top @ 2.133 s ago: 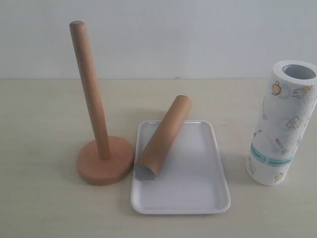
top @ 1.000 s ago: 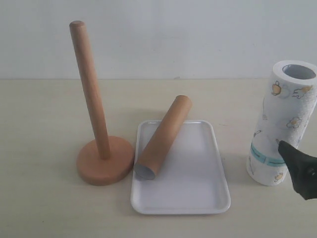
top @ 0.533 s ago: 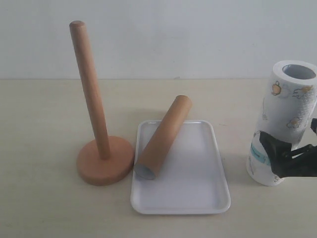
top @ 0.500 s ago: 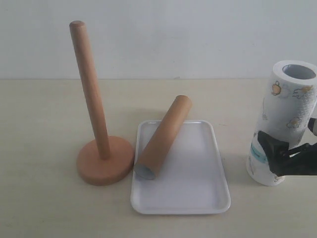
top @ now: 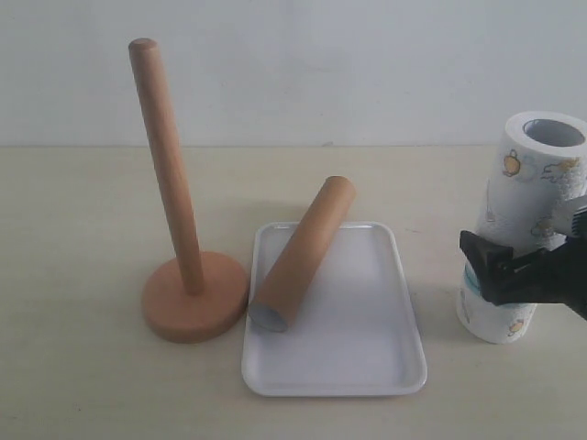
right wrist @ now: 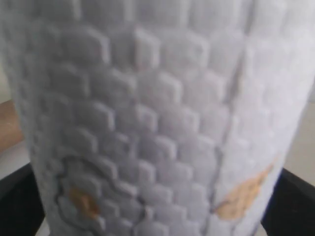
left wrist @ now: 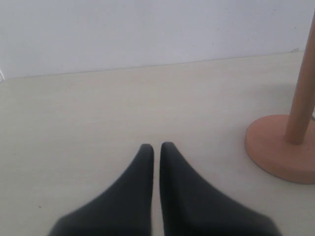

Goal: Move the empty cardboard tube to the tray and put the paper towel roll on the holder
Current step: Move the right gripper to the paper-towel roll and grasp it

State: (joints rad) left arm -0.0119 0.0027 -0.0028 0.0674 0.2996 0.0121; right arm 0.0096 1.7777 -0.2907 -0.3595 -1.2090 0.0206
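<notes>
The paper towel roll [top: 532,174] stands upright at the right of the table. My right gripper [top: 503,271] is open around its lower half, one dark finger [top: 483,264] in front of the teal band. The right wrist view is filled by the roll [right wrist: 157,108], with a finger [right wrist: 15,199] on either side of it. The empty cardboard tube [top: 303,255] lies slanted across the left part of the white tray [top: 367,344], its far end past the rim. The wooden holder [top: 170,174] stands bare left of the tray. My left gripper [left wrist: 156,146] is shut and holds nothing, with the holder's base [left wrist: 280,155] beside it.
The light table runs back to a plain white wall. The holder's disc base [top: 194,298] touches or nearly touches the tray's left rim. Only my right arm shows in the exterior view.
My right gripper came in from the lower right and lowered to the roll, its fingers now on both sides of it. Roll, tube, tray and holder have not moved.
</notes>
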